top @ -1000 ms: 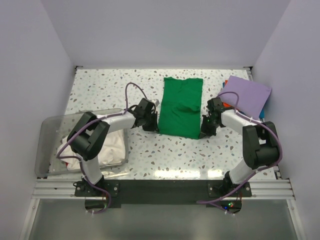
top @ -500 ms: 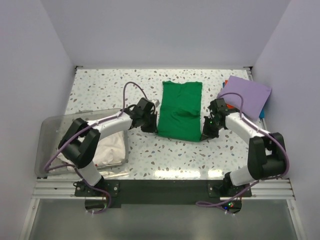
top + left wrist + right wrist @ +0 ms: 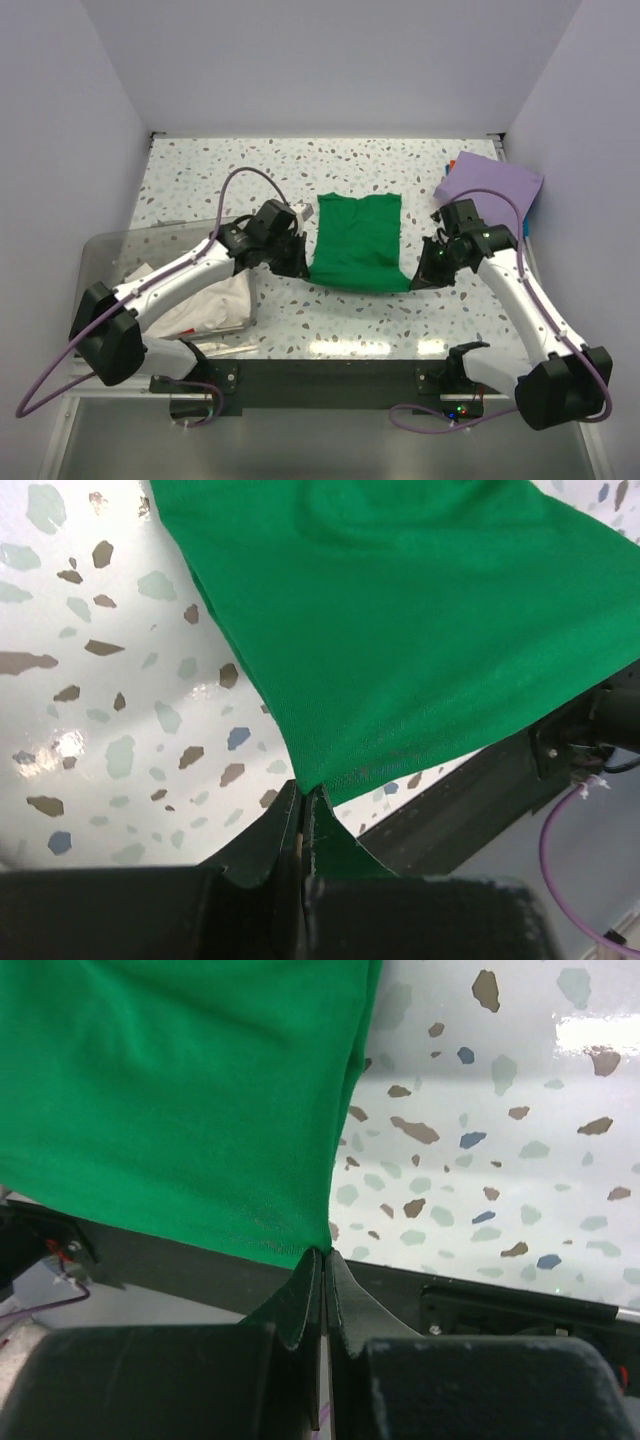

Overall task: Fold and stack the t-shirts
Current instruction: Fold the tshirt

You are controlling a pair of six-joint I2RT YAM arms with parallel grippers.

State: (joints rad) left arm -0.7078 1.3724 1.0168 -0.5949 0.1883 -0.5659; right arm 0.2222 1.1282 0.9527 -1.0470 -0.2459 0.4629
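Wrist views show left gripper (image 3: pixel 303 810) and right gripper (image 3: pixel 323 1260) each pinched on a near corner of the green t-shirt (image 3: pixel 355 240); overhead view alone shows it stretched between them at centre, lavender t-shirt (image 3: pixel 495 185) far right

This is a robotics lab test cell. Plain pale walls (image 3: pixel 330 70) box in a speckled terrazzo counter (image 3: pixel 200 170) on 3 sides. The left arm (image 3: pixel 185 280) and right arm (image 3: pixel 525 295) are bolted to an aluminium rail (image 3: pixel 105 378), with purple cables (image 3: pixel 247 170) looping off them.
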